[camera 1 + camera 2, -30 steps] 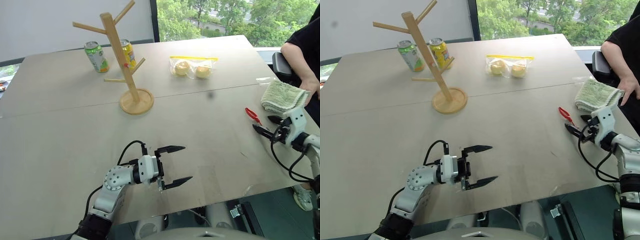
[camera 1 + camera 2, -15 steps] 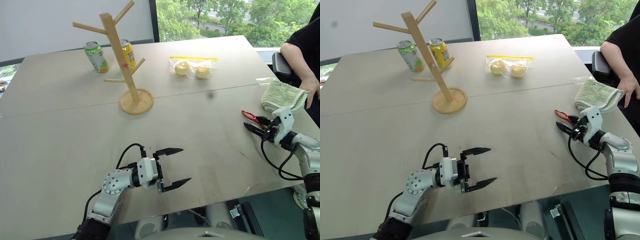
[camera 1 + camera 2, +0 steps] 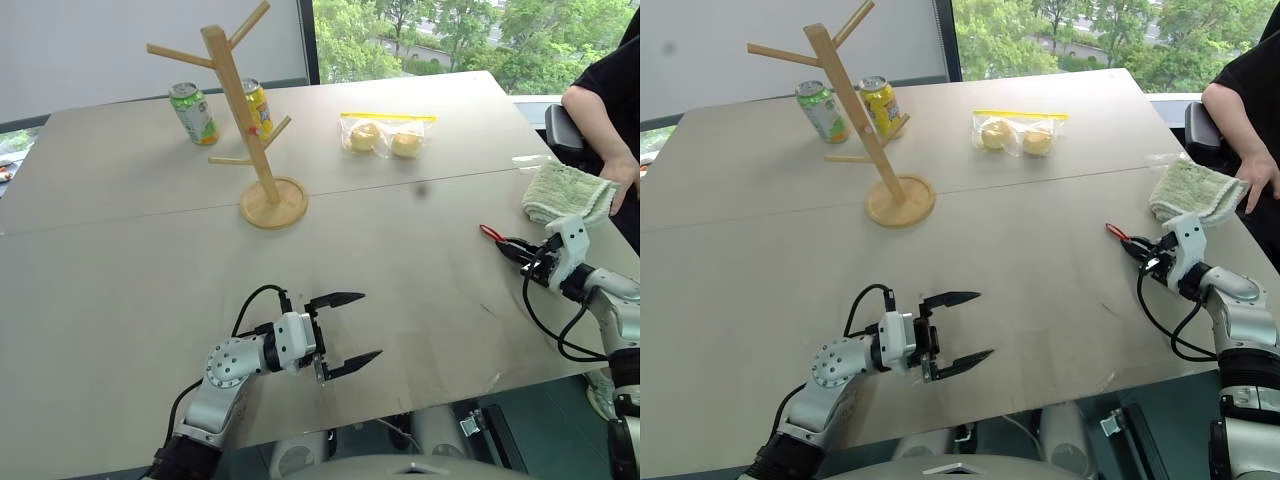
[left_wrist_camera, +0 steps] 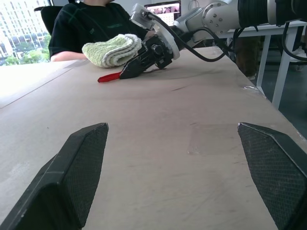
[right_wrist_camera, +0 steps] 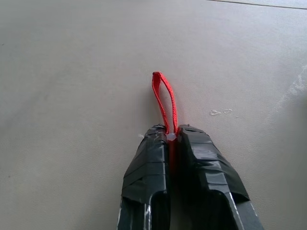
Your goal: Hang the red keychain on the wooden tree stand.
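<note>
Here: pale table (image 3: pixel 400 260) by a window (image 3: pixel 450 35), trees outside | right gripper (image 5: pixel 171 136) pinching red keychain (image 5: pixel 163 98) low over table's right side | left gripper (image 3: pixel 352 328) spread | wooden tree stand (image 3: pixel 245 120) well apart, far-left

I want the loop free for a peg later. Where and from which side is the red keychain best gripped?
Grip the red keychain at its near end, coming in low along its length from the table's right edge. The right tool is shut on that end, so the thin loop juts past the tips, open for a peg on the wooden tree stand.
</note>
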`<state>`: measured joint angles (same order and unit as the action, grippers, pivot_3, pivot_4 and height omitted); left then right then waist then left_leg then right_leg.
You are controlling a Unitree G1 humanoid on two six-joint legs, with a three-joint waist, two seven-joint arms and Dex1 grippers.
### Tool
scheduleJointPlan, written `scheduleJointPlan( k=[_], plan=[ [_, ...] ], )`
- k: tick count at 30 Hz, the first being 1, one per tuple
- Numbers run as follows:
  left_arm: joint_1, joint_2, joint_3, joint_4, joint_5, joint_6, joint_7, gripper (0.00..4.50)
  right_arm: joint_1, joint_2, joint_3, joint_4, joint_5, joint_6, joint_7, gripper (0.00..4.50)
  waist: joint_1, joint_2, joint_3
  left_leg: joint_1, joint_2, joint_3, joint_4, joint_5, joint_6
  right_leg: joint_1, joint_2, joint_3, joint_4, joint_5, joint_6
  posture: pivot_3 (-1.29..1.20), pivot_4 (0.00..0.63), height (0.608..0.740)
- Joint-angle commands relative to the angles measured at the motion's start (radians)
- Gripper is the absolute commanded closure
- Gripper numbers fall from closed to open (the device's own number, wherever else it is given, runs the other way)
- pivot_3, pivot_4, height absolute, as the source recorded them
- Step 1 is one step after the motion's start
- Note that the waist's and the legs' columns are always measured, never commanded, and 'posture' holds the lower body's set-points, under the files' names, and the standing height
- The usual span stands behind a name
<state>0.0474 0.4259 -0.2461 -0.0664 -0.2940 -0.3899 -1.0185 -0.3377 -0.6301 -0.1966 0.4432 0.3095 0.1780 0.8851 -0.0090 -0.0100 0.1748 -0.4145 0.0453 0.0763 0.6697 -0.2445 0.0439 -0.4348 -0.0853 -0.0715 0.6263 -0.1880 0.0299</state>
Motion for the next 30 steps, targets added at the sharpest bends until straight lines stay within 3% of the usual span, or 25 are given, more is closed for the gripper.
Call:
scheduleJointPlan(
  k=[1, 5, 10, 14, 22, 30],
  plan=[
    [-0.010, -0.014, 0.015, -0.036, 0.012, 0.010, 0.047, 0.00, 0.001, -0.006, -0.008, -0.074, 0.014, 0.022, -0.005, 4.46, 0.000, 0.000, 0.000, 0.000, 0.000, 0.000, 0.000, 0.000, 0.000, 0.000, 0.000, 0.000, 0.000, 0.000, 0.000, 0.00, 0.150, 0.740],
    [-0.040, -0.051, 0.067, -0.109, -0.014, 0.144, 0.186, 0.00, -0.039, -0.001, -0.016, -0.253, 0.069, 0.103, -0.024, 4.46, -0.001, 0.001, 0.000, 0.000, 0.000, 0.000, 0.000, 0.000, 0.000, 0.000, 0.000, 0.000, 0.001, 0.002, 0.004, 0.00, 0.150, 0.740],
    [-0.125, -0.113, 0.143, -0.328, -0.065, 0.454, 0.451, 0.00, -0.147, 0.035, 0.025, -0.498, 0.140, 0.227, -0.073, 4.46, 0.002, 0.000, 0.001, 0.000, 0.000, -0.001, 0.000, 0.000, 0.000, 0.000, 0.000, 0.000, 0.001, 0.002, 0.004, 0.00, 0.150, 0.740],
    [-0.259, -0.142, 0.255, -0.531, -0.086, 0.739, 0.704, 0.00, -0.313, 0.140, 0.125, -0.654, 0.167, 0.283, -0.127, 4.46, -0.005, -0.002, 0.003, -0.001, 0.000, -0.002, 0.001, 0.000, 0.000, -0.001, 0.001, 0.000, 0.003, 0.002, 0.004, 0.00, 0.150, 0.740],
    [-0.405, -0.160, 0.440, -0.704, -0.224, 1.090, 0.963, 0.00, -0.448, 0.277, 0.228, -0.702, 0.166, 0.258, -0.157, 4.46, 0.007, -0.006, 0.004, -0.002, -0.003, -0.005, 0.001, 0.000, 0.000, 0.001, 0.001, 0.000, 0.001, 0.004, 0.001, 0.00, 0.150, 0.740],
    [-0.298, -0.160, 0.481, -0.862, -0.313, 1.285, 1.071, 0.00, -0.482, 0.347, 0.294, -0.654, 0.156, 0.178, -0.099, 4.46, 0.000, -0.006, 0.004, -0.001, -0.004, -0.006, 0.002, 0.001, -0.001, 0.002, 0.002, 0.003, 0.002, 0.005, 0.001, 0.00, 0.150, 0.740]
  ],
)
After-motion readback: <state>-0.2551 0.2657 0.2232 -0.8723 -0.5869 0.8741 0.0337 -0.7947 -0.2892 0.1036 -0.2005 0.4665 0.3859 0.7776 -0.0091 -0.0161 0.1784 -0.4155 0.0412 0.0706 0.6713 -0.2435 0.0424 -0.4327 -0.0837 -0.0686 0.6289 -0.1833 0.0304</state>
